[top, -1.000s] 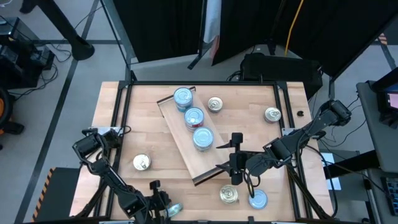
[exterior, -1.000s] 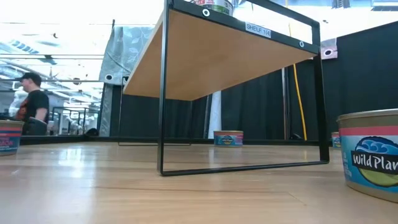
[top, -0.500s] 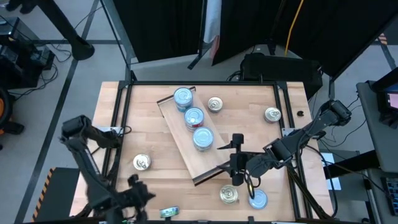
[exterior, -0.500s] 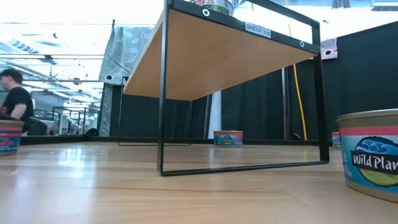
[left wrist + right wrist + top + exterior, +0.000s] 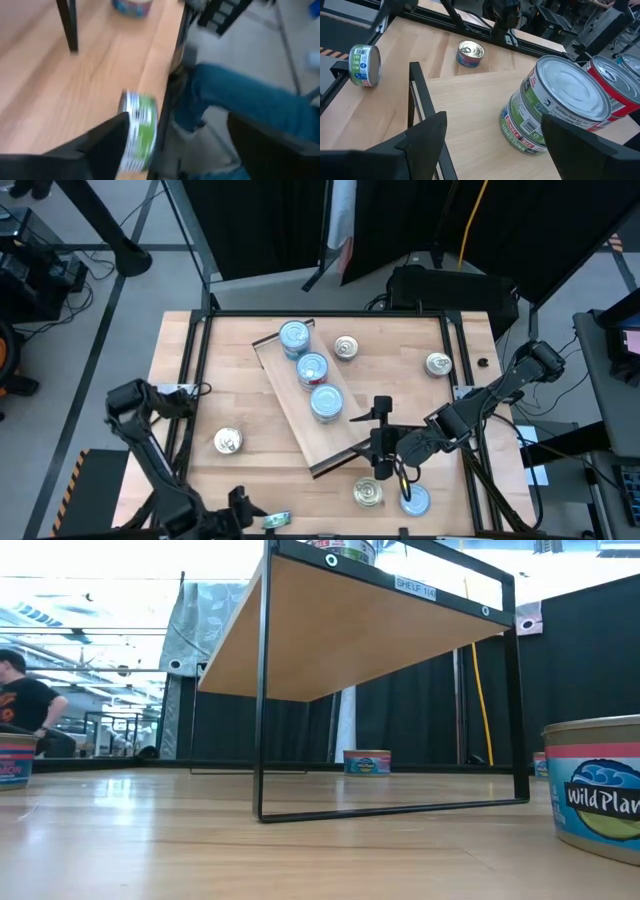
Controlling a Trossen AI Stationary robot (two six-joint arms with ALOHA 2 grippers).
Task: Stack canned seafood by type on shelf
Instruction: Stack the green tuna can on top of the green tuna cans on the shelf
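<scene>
Tins (image 5: 312, 370), round and flat, sit on pale-wood shelf (image 5: 290, 408), seemingly stacked.

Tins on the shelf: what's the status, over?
Left gripper open, by a tipped tin at table edge. Right gripper open, over shelf end. Three stacks shelved.

The shelf (image 5: 310, 402) lies slantwise across the middle of the tabletop (image 5: 240, 370). Three stacks of tins (image 5: 311, 369) stand in a row along the shelf's top. Beside the shelf's far end sits one tin (image 5: 346, 347); another (image 5: 438, 364) sits well off to its right. Left of the shelf's near end lies a tin (image 5: 228, 442). Right of that end, two tins (image 5: 369, 493) sit side by side. One tin (image 5: 276, 520) lies on its side at the tabletop's near edge.
</scene>
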